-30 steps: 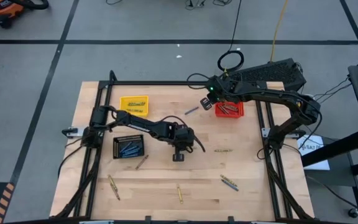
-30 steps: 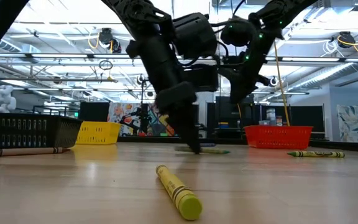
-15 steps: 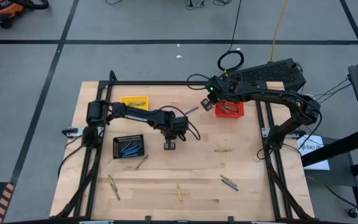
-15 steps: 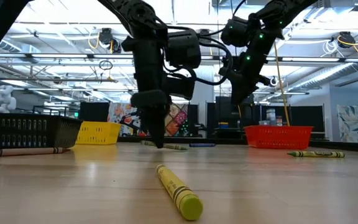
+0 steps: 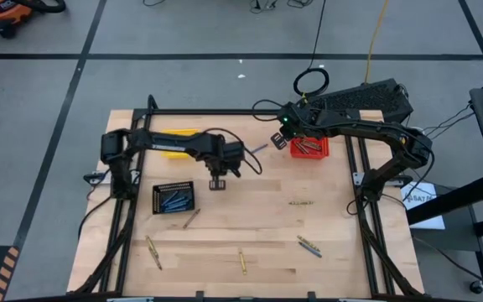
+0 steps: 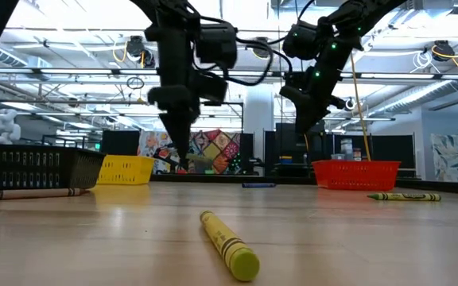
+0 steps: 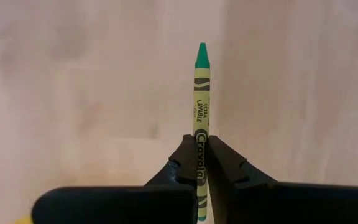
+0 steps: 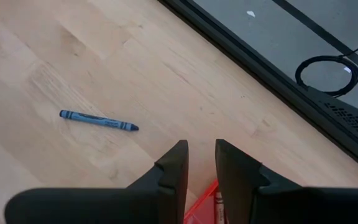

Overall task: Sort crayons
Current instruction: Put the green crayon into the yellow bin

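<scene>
Above the table's middle, the left gripper (image 7: pixel 201 163) is pinching a green crayon (image 7: pixel 201 99) lengthwise, probably for carrying to the yellow basket (image 6: pixel 125 168), while the right gripper (image 8: pixel 199 163) is hovering empty, jaws narrowly parted, beside the red basket (image 5: pixel 310 148).

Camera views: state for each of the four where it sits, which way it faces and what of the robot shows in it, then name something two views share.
High view: above, facing down at a slant on the table; both arms show.
Low view: at tabletop height, facing level across; both arms drop in above a yellow-green crayon.
Left wrist view: on the left arm, facing the tabletop; the left gripper pinches a green-tipped crayon.
Right wrist view: on the right arm, facing down; the right gripper is open.
Shared: the red basket, by the right gripper in high and right wrist views.
</scene>
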